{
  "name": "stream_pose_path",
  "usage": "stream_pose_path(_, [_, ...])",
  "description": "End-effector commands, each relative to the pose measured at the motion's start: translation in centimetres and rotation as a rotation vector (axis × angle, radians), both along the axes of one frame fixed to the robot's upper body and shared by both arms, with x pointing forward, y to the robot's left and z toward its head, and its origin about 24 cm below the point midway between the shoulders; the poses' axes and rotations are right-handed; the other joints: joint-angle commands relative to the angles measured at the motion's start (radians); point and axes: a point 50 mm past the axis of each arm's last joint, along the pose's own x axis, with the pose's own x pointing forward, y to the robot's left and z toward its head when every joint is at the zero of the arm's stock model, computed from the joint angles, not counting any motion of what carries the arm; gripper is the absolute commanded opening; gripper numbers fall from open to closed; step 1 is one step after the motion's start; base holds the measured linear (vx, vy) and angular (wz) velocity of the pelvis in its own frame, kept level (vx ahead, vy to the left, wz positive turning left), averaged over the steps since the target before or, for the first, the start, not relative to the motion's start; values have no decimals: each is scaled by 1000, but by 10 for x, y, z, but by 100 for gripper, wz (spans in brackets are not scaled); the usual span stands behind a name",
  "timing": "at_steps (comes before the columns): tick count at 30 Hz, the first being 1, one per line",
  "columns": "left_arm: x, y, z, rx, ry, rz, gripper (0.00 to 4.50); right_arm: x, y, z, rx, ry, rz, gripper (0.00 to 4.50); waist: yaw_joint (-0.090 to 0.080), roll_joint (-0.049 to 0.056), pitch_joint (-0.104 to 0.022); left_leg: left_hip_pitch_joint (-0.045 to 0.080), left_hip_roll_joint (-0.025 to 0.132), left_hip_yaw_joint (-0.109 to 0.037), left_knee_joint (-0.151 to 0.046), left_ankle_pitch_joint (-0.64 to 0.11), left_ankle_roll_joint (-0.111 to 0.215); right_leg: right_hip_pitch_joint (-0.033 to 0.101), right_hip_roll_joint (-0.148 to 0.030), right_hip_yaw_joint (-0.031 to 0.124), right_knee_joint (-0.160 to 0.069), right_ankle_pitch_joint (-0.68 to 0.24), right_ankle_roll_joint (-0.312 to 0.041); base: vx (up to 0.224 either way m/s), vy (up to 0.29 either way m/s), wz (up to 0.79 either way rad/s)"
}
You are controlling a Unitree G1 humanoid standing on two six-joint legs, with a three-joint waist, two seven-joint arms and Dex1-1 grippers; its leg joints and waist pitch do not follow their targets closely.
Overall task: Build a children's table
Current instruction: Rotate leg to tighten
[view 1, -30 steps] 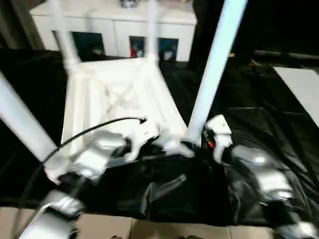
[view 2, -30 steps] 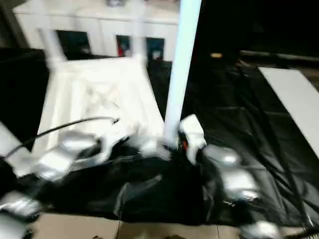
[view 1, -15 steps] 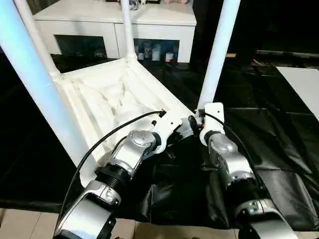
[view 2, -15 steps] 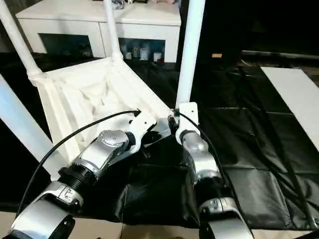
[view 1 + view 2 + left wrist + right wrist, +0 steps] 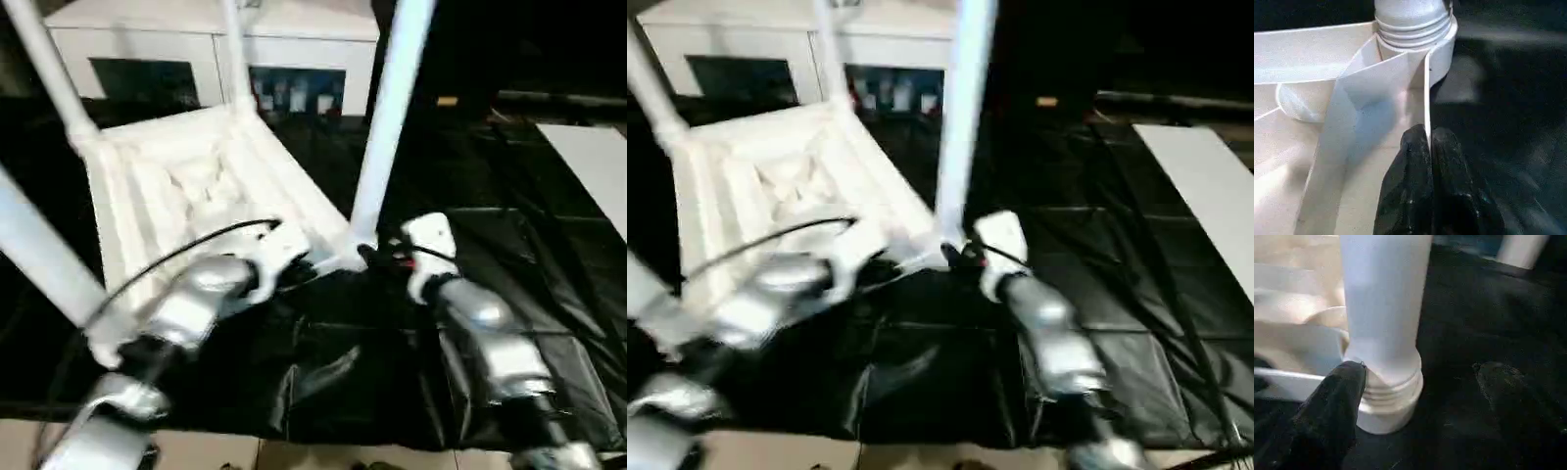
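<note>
The children's table [image 5: 186, 186] lies upside down on the black sheet, its ribbed underside up and white legs standing in the corner sockets. My left gripper [image 5: 1429, 142] is shut on the thin rim wall just beside the near corner socket [image 5: 1415, 29]. At that same corner stands one leg [image 5: 387, 127]. My right gripper [image 5: 1418, 368] is open around its base. One of its fingers [image 5: 1334, 401] lies against the socket collar and the other finger [image 5: 1503, 391] stands well off to the side.
Other legs rise at the far corners [image 5: 44, 59] [image 5: 235, 49] and at the near left [image 5: 39, 255]. A white cabinet [image 5: 216, 29] stands behind the table. The black sheet [image 5: 509, 215] covers the floor, with a white panel [image 5: 598, 166] at the right edge.
The head views have swung and blurred. My right gripper has drawn slightly back from the leg base and its fingers stand wider. My left gripper keeps its hold on the rim.
</note>
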Motion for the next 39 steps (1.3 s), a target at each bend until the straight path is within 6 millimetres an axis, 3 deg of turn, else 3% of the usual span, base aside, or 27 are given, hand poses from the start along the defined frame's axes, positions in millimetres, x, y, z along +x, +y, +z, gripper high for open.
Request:
stream_pose_path(1, [-12, -10, -2, -2, 46, -149, 0, -4, 0, 5, 18, 10, 87, 398, 3, 1, -58, 3, 20, 2, -70, -223, 51, 65, -48, 24, -60, -177, -209, 0, 0, 0])
stream_pose_path(2, [-14, -8, -2, -1, 62, -171, 0, -7, 0, 5, 22, 26, 134, 398, 4, 5, -59, 6, 21, 1, -70, -229, 50, 65, -49, 25, -59, -182, -210, 0, 0, 0])
stream_pose_path(3, [-18, -6, -1, -5, 94, -194, 0, -16, 2, 2, 32, 72, 254, 398, 5, 1, -57, 5, 22, 2, -70, -235, 52, 67, -49, 26, -60, -188, -211, 0, 0, 0])
stream_pose_path(6, [-22, -5, 2, -6, 119, -241, 0, -27, 4, -2, -17, 106, 389, 398, 10, 1, -57, 7, 25, 3, -69, -232, 55, 62, -50, 25, -60, -195, -216, 0, 0, 0])
stream_pose_path(9, [-23, -4, 5, -7, 124, -254, 0, -29, 5, -2, -26, 115, 432, 398, 19, -2, -54, 9, 25, 3, -70, -243, 44, 59, -51, 27, -63, -240, -205, 0, 0, 0])
stream_pose_path(13, [-24, -3, 6, -8, 133, -263, 0, -19, 5, -3, -54, 93, 400, 398, 21, -5, -56, 9, 25, 1, -72, -245, 28, 58, -53, 26, -64, -276, -188, 0, 0, 0])
stream_pose_path(16, [-25, -3, 6, -6, 137, -264, 0, -16, 6, -2, -45, 84, 388, 398, 20, -6, -58, 8, 23, 2, -68, -219, 31, 60, -52, 27, -59, -227, -200, 0, 0, 0])
stream_pose_path(20, [-25, -2, 6, -5, 142, -260, 0, -14, 7, 0, -44, 71, 390, 361, 24, -7, -61, 6, 22, 4, -65, -173, 47, 64, -50, 26, -51, -150, -215, 0, 0, 0])
stream_pose_path(27, [-25, -1, 6, 4, 146, -257, 0, -17, 6, -5, -69, 81, 426, 304, 23, -8, -59, 6, 21, 3, -65, -193, 42, 65, -51, 25, -55, -200, -204, 0, 0, 0])
stream_pose_path(33, [-25, 0, 4, 16, 150, -254, 0, -18, 5, -7, -78, 87, 429, 254, 23, -6, -61, 7, 21, 4, -64, -184, 47, 66, -49, 25, -53, -169, -213, 0, 0, 0])
stream_pose_path(37, [-20, -3, 2, 0, 138, -180, 0, -13, 7, -14, -77, 104, 359, 247, 22, -5, -61, 6, 21, 3, -64, -189, 44, 66, -50, 25, -53, -178, -214, 0, 0, 0])
stream_pose_path(39, [-16, -6, 1, -15, 134, -130, 0, -10, 8, -18, -74, 121, 310, 246, 18, -6, -55, 8, 20, 4, -67, -218, 33, 62, -49, 23, -61, -228, -211, 0, 0, 0])
